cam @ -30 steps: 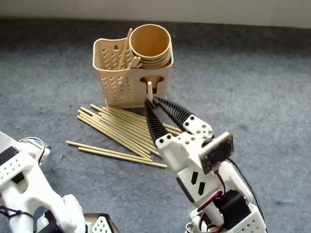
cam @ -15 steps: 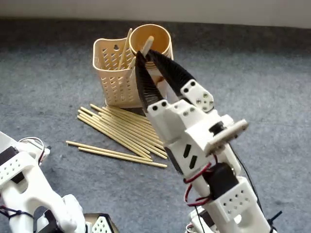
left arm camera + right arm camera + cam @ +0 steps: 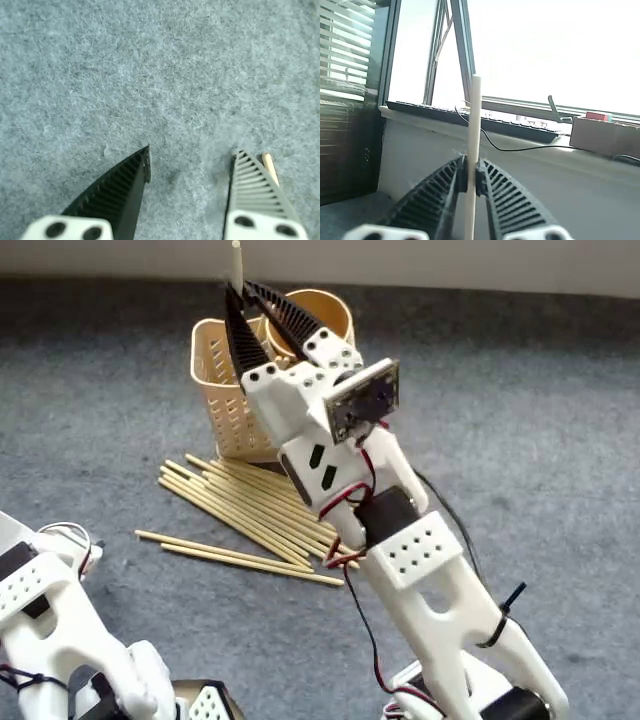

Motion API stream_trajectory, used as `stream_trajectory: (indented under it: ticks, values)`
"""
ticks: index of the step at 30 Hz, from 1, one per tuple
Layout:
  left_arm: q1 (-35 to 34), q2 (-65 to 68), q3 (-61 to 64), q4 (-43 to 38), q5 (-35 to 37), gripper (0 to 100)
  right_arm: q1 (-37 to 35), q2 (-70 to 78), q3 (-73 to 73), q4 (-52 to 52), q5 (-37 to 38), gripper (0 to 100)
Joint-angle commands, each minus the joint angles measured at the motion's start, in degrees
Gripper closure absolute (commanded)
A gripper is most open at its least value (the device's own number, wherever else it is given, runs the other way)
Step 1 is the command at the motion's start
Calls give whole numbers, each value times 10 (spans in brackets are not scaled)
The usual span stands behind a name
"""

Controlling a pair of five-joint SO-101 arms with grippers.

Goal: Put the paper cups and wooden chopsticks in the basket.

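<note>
The basket (image 3: 222, 390) stands on grey carpet (image 3: 550, 440) with paper cups (image 3: 338, 312) stacked inside and loose chopsticks (image 3: 250, 510) lying flat just in front. Above its rim, my right gripper (image 3: 240, 288) pinches one chopstick (image 3: 237, 260), held upright with its tip skyward. My left gripper (image 3: 191, 152) hangs low over the carpet, jaws spread.

Bare carpet (image 3: 520, 440) beside basket (image 3: 215, 380), chopstick pile (image 3: 245, 505) along its front, paper cups (image 3: 343, 318) inside it.
</note>
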Motion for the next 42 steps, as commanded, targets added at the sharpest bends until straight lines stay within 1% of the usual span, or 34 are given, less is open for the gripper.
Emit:
stream_trajectory:
  ticks: [1, 7, 10, 12, 15, 18, 20, 28, 32, 35, 38, 42]
  values:
    - [-4, -1, -2, -9, 2, 751, 27, 30, -38, -16, 0, 993]
    - [-4, -1, -2, -9, 2, 751, 39, 62, -42, -11, -4, 989]
    - [-4, -1, -2, -9, 2, 751, 37, 60, -41, 6, -4, 919]
    - [-4, -1, -2, -9, 2, 751, 36, 60, -44, 60, -4, 876]
    - [-4, -1, -2, -9, 2, 751, 36, 53, -46, 123, -4, 875]
    - [-4, -1, -2, -9, 2, 751, 36, 11, -42, 154, -4, 875]
    - [-4, -1, -2, -9, 2, 751, 27, -19, -42, 195, -4, 875]
    - [-4, -1, -2, -9, 2, 751, 5, -109, -42, 385, -1, 875]
    - [-6, -1, -2, -9, 2, 751, -21, -130, -43, 494, 0, 875]
    - [-28, -1, -5, -10, 2, 751, -47, -130, -44, 581, 0, 875]
    - [-49, -1, -4, -24, 2, 751, -69, -130, -41, 607, 0, 875]
    - [-57, -1, -2, -36, 2, 751, -82, -129, -1, 622, 0, 875]
